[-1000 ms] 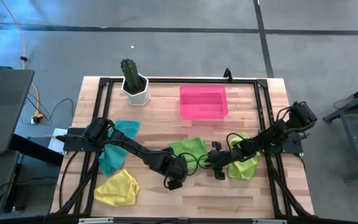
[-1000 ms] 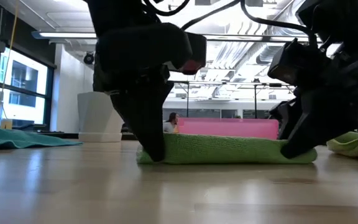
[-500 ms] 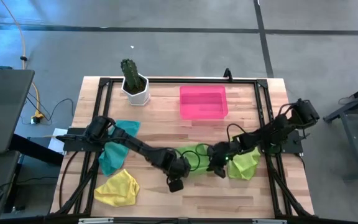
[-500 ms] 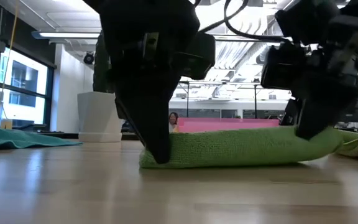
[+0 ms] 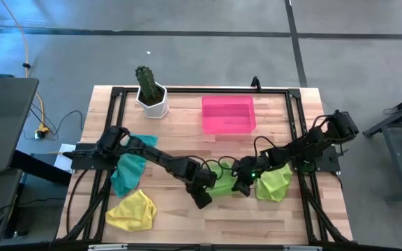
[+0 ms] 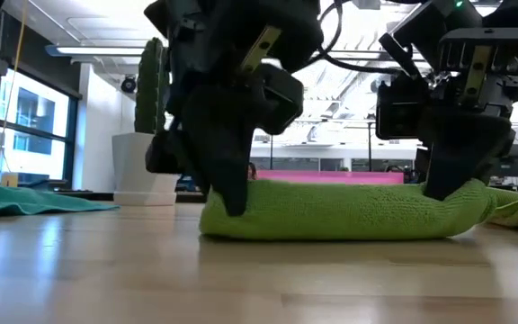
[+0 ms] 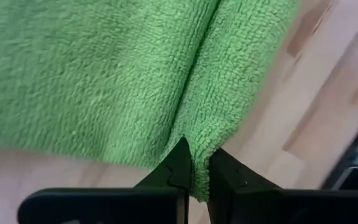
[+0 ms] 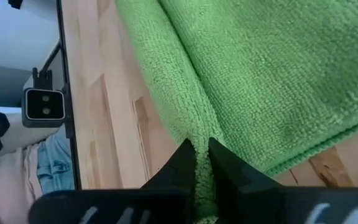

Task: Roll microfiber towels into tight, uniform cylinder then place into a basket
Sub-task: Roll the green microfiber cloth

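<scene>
Nearest the front edge of the wooden table [image 5: 180,216], a crumpled yellow microfiber towel [image 5: 132,210] lies apart. At mid-table, the left gripper [image 7: 196,167] and right gripper [image 8: 201,153] each pinch an end of the half-rolled lime green microfiber towel [image 6: 331,209]. Beside it lies a second lime green towel [image 5: 274,183]; a teal blue towel [image 5: 128,167] sits left. Farthest, the shallow pink translucent plastic basket [image 5: 228,114] stands beside a white hexagonal cactus pot [image 5: 151,102].

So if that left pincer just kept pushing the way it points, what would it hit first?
Probably more of the lime green towel it already pinches; the left pincer points into that cloth, with the wooden table right beneath.
</scene>
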Controlling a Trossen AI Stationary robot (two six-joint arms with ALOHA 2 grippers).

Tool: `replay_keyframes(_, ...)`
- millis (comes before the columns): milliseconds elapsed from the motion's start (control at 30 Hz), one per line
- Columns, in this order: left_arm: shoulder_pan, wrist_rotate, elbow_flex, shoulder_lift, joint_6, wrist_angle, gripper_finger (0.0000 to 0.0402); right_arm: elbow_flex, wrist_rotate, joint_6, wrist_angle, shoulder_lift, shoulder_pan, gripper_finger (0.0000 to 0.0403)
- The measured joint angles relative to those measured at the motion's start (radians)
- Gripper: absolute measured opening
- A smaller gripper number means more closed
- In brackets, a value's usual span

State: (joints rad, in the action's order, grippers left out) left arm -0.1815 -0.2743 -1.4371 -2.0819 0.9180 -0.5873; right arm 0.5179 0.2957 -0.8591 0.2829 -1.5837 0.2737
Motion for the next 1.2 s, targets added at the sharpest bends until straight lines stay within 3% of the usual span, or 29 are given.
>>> replay_keyframes(400,0.034,0.026,-0.002,0.028,0.23,-0.073,0.0031,0.001,-0.083,0.016,-0.003,-0.006,-0.002,0.001)
replay_keyframes(667,0.057,0.081,-0.003,0.014,0.27,-0.143,0.0036,0.001,-0.189,0.064,-0.011,-0.007,-0.02,0.001)
replay_keyframes(967,0.065,0.056,-0.006,-0.032,0.248,-0.143,0.0036,0.0,-0.198,0.144,-0.017,-0.008,-0.027,0.0011)
replay_keyframes(1067,0.065,0.057,-0.006,-0.033,0.231,-0.143,0.0036,-0.001,-0.217,0.336,-0.006,-0.008,-0.022,0.0034)
replay_keyframes(1200,0.064,0.057,-0.005,-0.034,0.224,-0.146,0.0037,0.0,-0.214,0.459,-0.016,0.013,-0.021,0.0094)
